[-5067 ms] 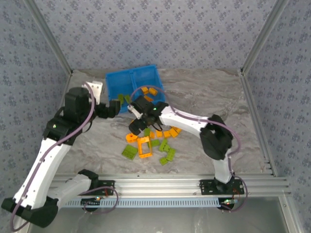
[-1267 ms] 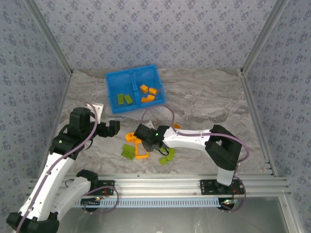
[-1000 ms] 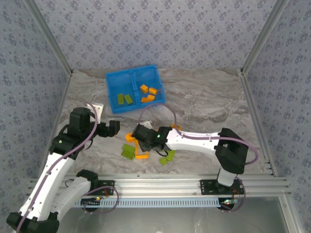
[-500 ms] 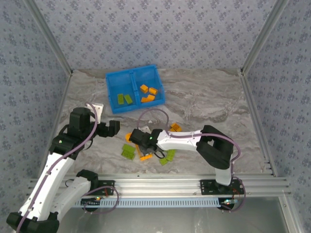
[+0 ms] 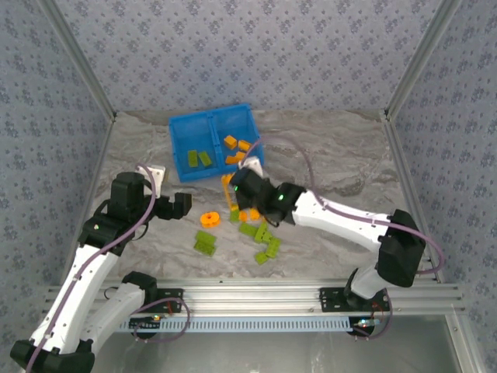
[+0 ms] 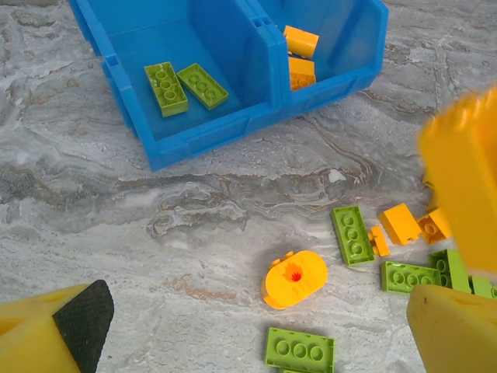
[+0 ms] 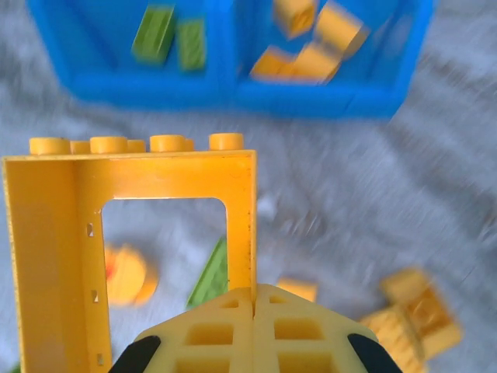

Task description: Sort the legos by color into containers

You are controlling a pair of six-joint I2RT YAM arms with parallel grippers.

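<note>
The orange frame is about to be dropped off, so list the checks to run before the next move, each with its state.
1. Grip on frame: ok. The right gripper is shut on the orange frame.
2. Frame over the tray: not ok. It hangs short of the near wall of the blue tray.
3. Target by colour: ok. The right compartment holds orange bricks; the left one holds green bricks.
4. Room in target: ok. Bare floor shows.
5. Left gripper out of the path: ok. It is open, off to the side.
</note>
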